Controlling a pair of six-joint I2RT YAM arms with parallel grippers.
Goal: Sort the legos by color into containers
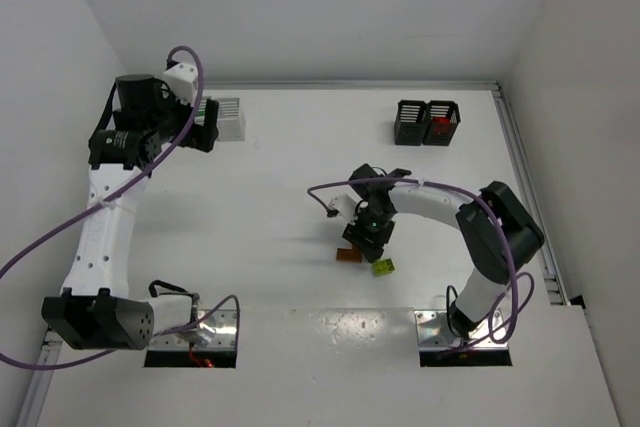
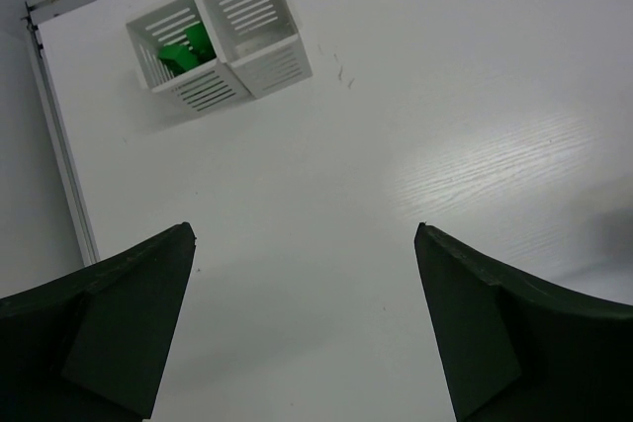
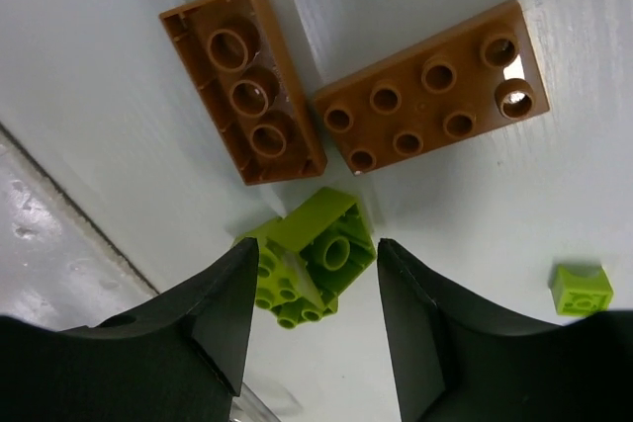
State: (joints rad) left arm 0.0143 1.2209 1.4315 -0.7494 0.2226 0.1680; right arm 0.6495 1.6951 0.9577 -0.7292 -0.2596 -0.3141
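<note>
**A:** When the sorting is judged by what lies in the bins, how much can be called done?

**B:** Only a part. At the upper left of the left wrist view, green plastic bricks (image 2: pixel 183 51) are seen in the left compartment of the pair of white slatted square bins (image 2: pixel 272 66). No brick is made out in its right compartment. At the upper right of the top view, something red (image 1: pixel 441 128) is seen in the right compartment of the pair of black slatted square bins (image 1: pixel 410 137).

**A:** What is left on the table?

**B:** Four pieces are counted in the right wrist view. An orange-brown flat plate (image 3: pixel 242 81) lies underside up at the upper left. A second orange-brown studded plate (image 3: pixel 430 96) lies just beside it at the upper right. A lime green studded brick (image 3: pixel 315 244) lies at the lower centre, and a small lime green block (image 3: pixel 581 289) at the lower right edge. Neither colour is seen in any bin, so both are judged unsorted.

**A:** How are the jaws set?

**B:** The right gripper (image 3: pixel 316 279) is placed over the lime green studded brick, with its jaws narrowed closely around it. Whether the brick is actually pinched cannot be told. The left gripper (image 2: pixel 305 234) is spread wide with nothing between its jaws. It is held over bare table, apart from the white bins.
</note>
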